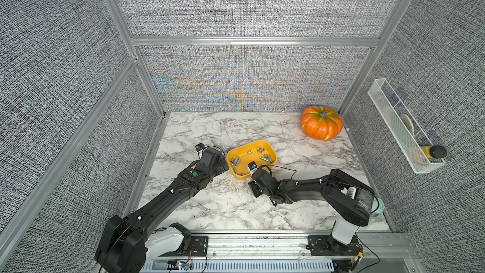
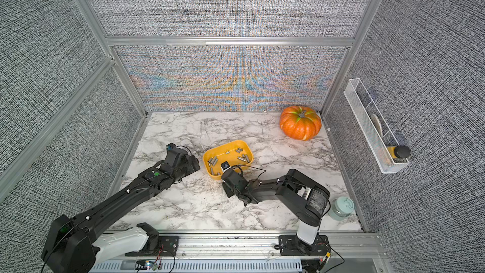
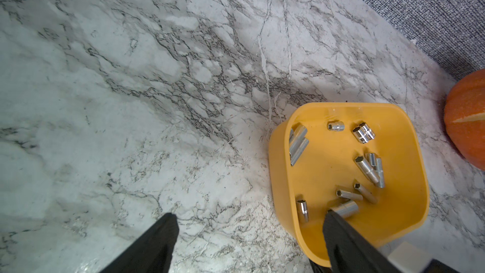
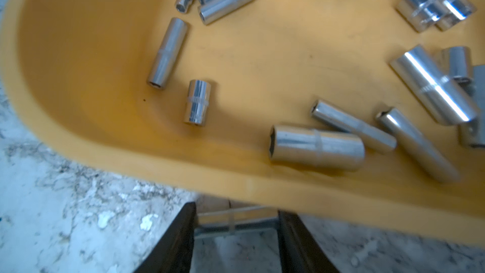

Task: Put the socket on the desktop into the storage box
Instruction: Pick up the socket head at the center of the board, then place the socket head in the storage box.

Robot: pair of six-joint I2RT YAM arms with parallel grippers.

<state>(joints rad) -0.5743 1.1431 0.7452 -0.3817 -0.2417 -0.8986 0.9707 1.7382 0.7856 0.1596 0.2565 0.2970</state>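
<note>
Right fingers (image 4: 181,232) flank blurred socket (image 4: 236,219), grip unclear, beside storage box (image 4: 78,137) | left fingers (image 3: 157,242) wide apart

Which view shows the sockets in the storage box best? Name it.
Right wrist: the sockets lie large and close. Left wrist shows them smaller; in both top views they are tiny.
</note>
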